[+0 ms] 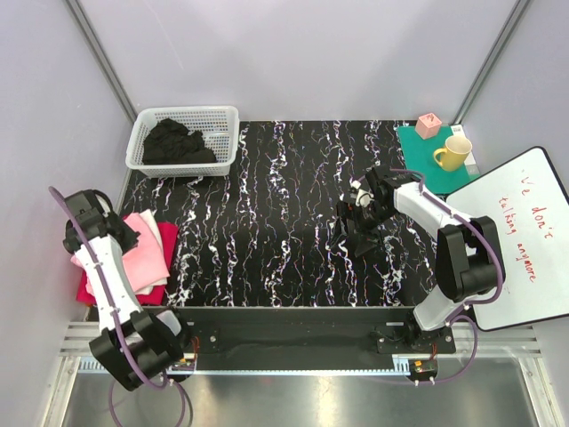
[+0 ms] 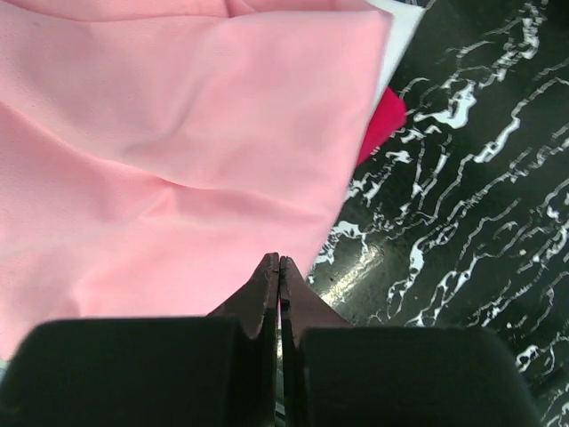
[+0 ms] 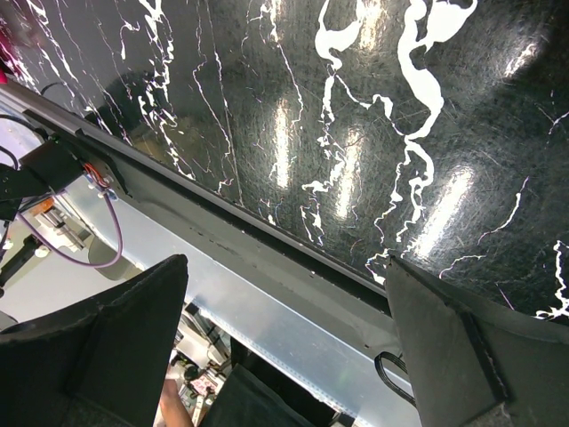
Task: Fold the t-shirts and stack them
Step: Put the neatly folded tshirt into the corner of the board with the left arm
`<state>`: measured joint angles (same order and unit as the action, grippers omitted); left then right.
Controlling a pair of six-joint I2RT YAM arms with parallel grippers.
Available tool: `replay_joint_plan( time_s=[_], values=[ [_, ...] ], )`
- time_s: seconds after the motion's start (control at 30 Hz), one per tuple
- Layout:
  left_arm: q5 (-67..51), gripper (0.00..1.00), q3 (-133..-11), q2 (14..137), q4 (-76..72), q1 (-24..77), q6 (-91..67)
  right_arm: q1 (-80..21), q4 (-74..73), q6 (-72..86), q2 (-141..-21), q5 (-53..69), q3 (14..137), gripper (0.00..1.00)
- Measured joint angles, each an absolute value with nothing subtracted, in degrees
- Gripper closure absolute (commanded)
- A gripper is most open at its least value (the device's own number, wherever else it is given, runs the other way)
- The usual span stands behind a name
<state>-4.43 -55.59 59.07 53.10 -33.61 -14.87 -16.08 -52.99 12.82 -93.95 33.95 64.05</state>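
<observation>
A smooth, softly creased pink t-shirt (image 2: pixel 178 133) tops a white (image 1: pixel 151 222) and a magenta-red shirt (image 2: pixel 384 120) at the left edge of the glossy marbled table (image 1: pixel 284 222), crumpled black shirts (image 1: pixel 178 142) fill the lattice basket (image 1: pixel 228 116), the left claw (image 2: pixel 279 267) is pinched shut and empty, and the right claw (image 3: pixel 286 262) is spread wide, holding nothing.

Left pincer (image 2: pixel 279 261) closed, right pincer (image 3: pixel 283 277) wide

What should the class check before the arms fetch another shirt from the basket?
1. Left claw shut, gripping nothing: ok.
2. Right claw open and empty: ok.
3. Pink shirt folded, lying topmost: ok.
4. Folded edges lined up: not ok, red shirt sticks out from under the pink one.
5. Black shirts waiting in basket: ok.
6. How many black shirts there are: cannot tell.
</observation>
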Motion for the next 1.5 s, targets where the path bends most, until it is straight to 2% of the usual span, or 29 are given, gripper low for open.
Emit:
replay_joint_plan(
  time_s=[0.3,0.57,0.73,0.83,1.1,1.27,1.37,1.5],
  values=[
    [-3.27,1.0,-55.7,69.25,47.68,-33.61,-17.98,-16.08,-52.99,12.82,-93.6,34.11,63.31,0.0],
    [-14.92,1.0,-58.83,86.96,42.68,-32.45,-17.45,-16.08,-52.99,12.91,-93.6,34.06,63.31,0.0],
    [-20.43,1.0,-62.61,99.26,41.85,-26.3,-15.84,-16.08,-52.97,13.37,-93.6,33.98,63.29,0.0],
    [-21.91,1.0,-62.74,102.43,42.06,-23.03,-15.35,-16.08,-52.97,13.74,-93.6,33.91,63.29,0.0],
    [-21.65,1.0,-66.08,95.26,43.38,-22.83,-15.0,-16.08,-52.4,14.61,-92.47,33.58,61.36,0.0],
    [-29.5,1.0,-66.67,84.73,42.17,-23.05,-15.97,-16.08,-52.03,15.29,-92.42,33.56,60.45,0.0],
    [-37.26,1.0,-59.96,79.22,35.94,-23.49,-20.47,-16.08,-51.31,15.53,-92.44,33.58,60.45,0.0],
    [-47.46,1.0,-41.32,70.57,21.12,-27.29,-34.81,-16.08,-50.48,15.75,-92.53,33.61,60.47,0.0]
  ],
)
